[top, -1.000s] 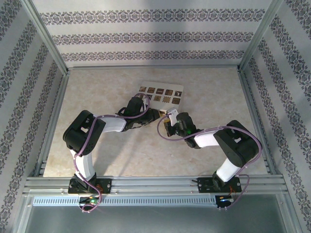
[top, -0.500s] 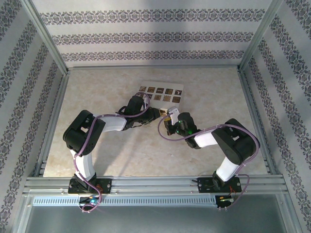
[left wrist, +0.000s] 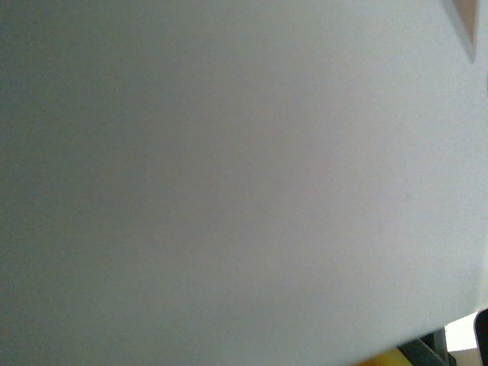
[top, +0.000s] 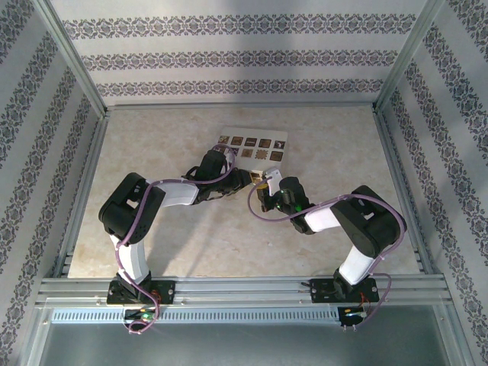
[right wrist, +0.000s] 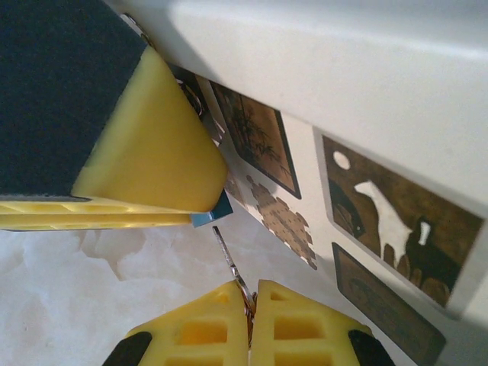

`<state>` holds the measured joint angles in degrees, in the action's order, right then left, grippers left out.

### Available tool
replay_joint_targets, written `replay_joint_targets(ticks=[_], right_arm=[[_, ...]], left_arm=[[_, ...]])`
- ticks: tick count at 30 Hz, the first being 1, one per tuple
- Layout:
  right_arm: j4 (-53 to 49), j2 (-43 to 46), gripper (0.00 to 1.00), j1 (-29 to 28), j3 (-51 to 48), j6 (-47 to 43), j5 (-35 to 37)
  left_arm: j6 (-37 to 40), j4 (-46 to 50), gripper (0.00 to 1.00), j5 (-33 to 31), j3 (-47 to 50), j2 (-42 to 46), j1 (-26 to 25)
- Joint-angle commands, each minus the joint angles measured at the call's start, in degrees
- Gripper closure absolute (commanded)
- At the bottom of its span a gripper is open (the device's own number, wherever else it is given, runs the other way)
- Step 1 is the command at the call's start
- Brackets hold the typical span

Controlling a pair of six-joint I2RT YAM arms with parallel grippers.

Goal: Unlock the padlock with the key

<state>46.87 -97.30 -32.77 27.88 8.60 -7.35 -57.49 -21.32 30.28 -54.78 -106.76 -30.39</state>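
One key (right wrist: 229, 259), pinched in closed right end effector (right wrist: 248, 306), pointed at padlock (right wrist: 211, 217). Only padlock's blue corner showed, gripped in narrow left end effector (top: 244, 177), mid-table (top: 320, 152). Key tip sat at lock's edge; entry unclear. Likely left: insert, turn, free shackle.

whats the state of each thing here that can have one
left gripper: closed on the padlock
padlock: pinched at the left fingertips, mostly hidden, locked or not cannot tell
right gripper: shut on the key
key: held, blade pointing at the padlock, tip at its edge, not clearly inserted
picture card: tilted up, printed face showing
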Motion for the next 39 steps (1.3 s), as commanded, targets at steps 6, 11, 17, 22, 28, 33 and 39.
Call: replay_joint_targets(ticks=[6, 11, 17, 22, 28, 33, 39], right_arm=[[0.90, -1.22, 1.00, 0.08, 0.59, 1.42, -0.30], [0.50, -1.39, 1.00, 0.08, 0.99, 1.59, -0.33], [0.76, -1.06, 1.00, 0.33, 1.56, 1.77, -1.73], [1.12, -0.88, 1.00, 0.65, 2.24, 1.99, -3.35], [0.72, -1.11, 1.00, 1.02, 3.19, 2.43, -3.25], [1.03, -1.38, 1.00, 1.65, 2.53, 2.82, -2.99], [2.04, -2.10, 1.00, 1.97, 3.50, 2.97, -4.22]], left_arm=[[-1.81, -2.40, 0.76, 2.46, -1.27, 1.89, -0.77], [-1.92, -2.67, 0.76, 2.44, -1.12, 1.73, -0.76], [-2.01, -2.67, 0.76, 2.50, -1.25, 1.99, -0.80], [-2.09, -2.80, 0.76, 2.42, -1.13, 1.84, -0.81], [-2.18, -3.00, 0.76, 2.33, -0.89, 2.03, -0.82], [-2.53, -3.63, 0.76, 2.19, -0.58, 2.14, -0.83], [-3.13, -4.06, 0.76, 2.32, -0.75, 2.26, -0.81]])
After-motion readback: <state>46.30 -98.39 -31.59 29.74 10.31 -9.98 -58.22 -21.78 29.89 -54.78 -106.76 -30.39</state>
